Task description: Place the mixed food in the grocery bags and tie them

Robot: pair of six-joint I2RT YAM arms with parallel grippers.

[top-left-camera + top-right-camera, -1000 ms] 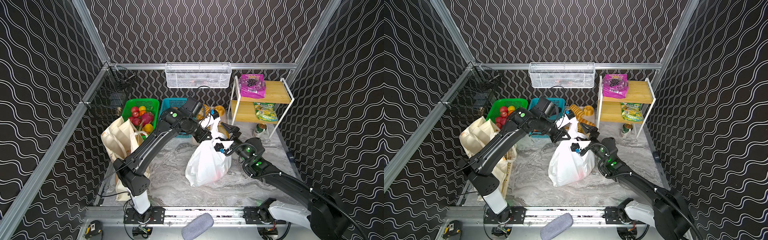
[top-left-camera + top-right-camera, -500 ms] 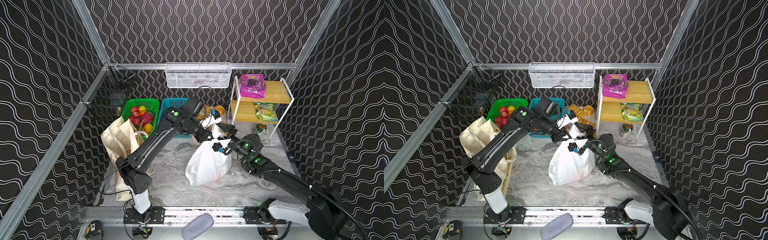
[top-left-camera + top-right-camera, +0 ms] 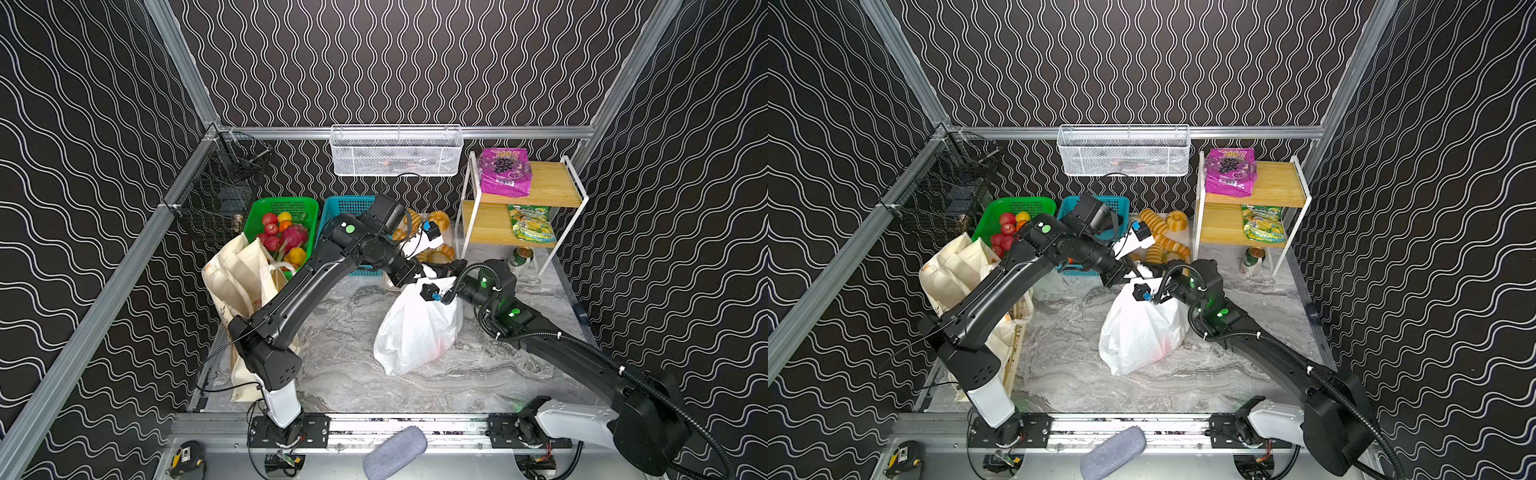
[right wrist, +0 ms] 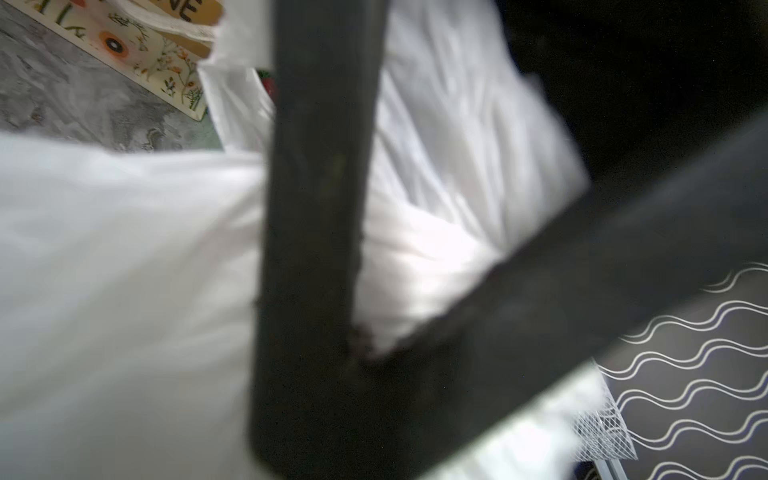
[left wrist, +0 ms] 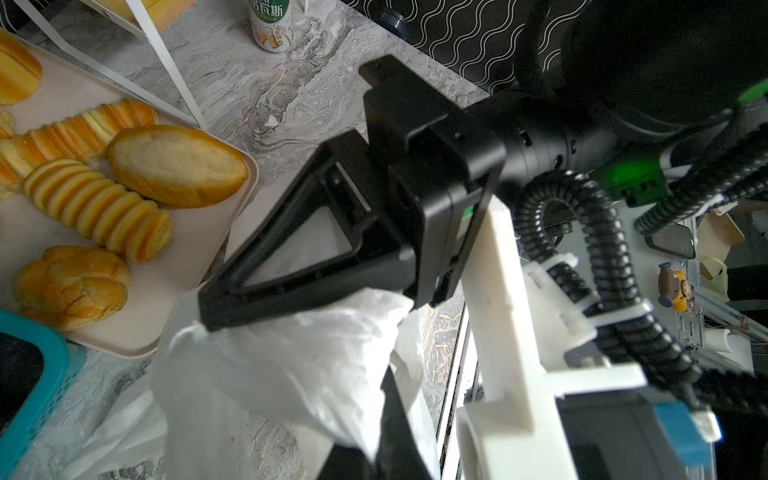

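The white plastic grocery bag [image 3: 415, 332] [image 3: 1142, 332] stands bulging on the marble table in both top views. Above its gathered top my left gripper [image 3: 428, 272] [image 5: 386, 436] is shut on one twisted handle. My right gripper [image 3: 451, 269] [image 4: 361, 353] meets it from the opposite side, shut on the bag's other handle. The cream flower-print tote [image 3: 241, 270] [image 4: 158, 62] slumps at the table's left edge. A purple grape-print packet [image 3: 505, 172] [image 3: 1230, 171] lies on the top shelf. What the white bag holds is hidden.
The wooden shelf rack [image 3: 540, 195] at the back right also holds a green snack packet [image 3: 532, 224], with a drink can [image 3: 519, 257] [image 5: 270, 20] under it. Behind the bag are a bread tray [image 5: 124, 332], a teal basket [image 3: 345, 208] and a green fruit basket [image 3: 270, 205].
My right gripper moved in toward the top of the white bag and closed from open onto its handle. The left gripper kept its hold and shifted slightly.
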